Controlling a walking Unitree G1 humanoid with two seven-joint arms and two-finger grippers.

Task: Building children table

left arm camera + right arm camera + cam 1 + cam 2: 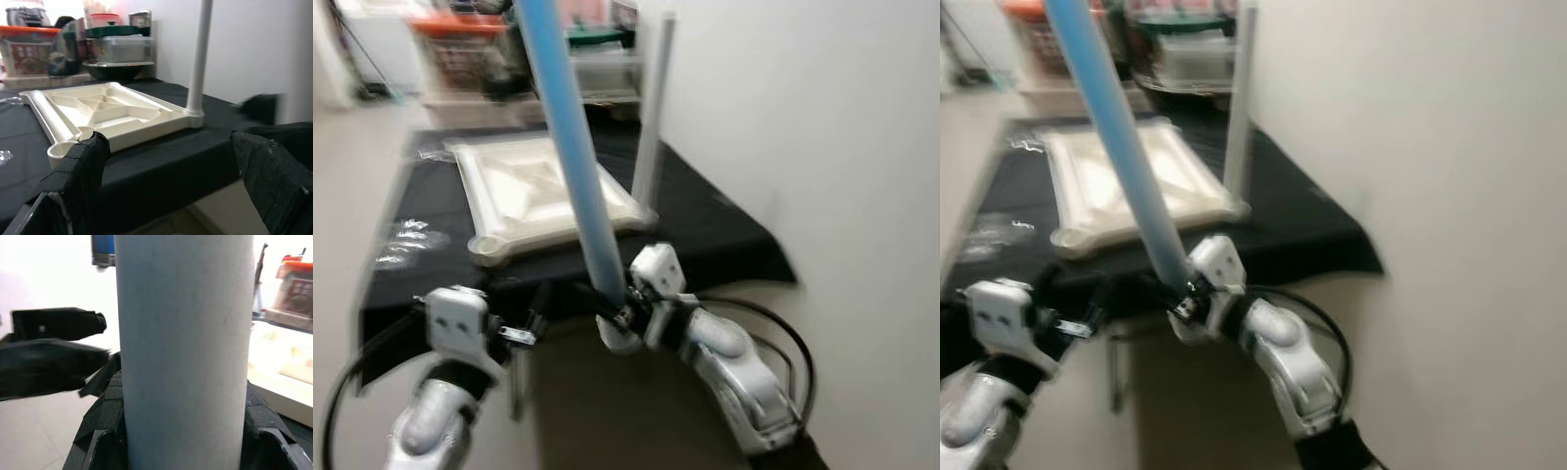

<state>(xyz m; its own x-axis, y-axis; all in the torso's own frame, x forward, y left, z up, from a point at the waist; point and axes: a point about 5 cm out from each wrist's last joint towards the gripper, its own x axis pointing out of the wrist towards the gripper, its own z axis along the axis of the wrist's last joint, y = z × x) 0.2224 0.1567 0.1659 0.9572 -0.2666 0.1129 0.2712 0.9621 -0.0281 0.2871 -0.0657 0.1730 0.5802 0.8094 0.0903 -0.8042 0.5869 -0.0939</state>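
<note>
Left eye view: right claw (619, 315) pinches a blue leg (570, 147) at centre frame; left claw (166, 181), fingers spread, faces the cream tabletop (538, 191) on the black bench (724, 230).

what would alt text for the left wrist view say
An upside-down cream tabletop lies on a black cloth, one white leg standing at its corner. The left tool hovers open at the table's edge.

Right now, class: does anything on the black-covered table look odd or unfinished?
Yes. The cream plastic tabletop lies upside down on the black cloth with one white leg fitted at a corner. The right gripper holds a blue tube leg, not yet attached.
</note>
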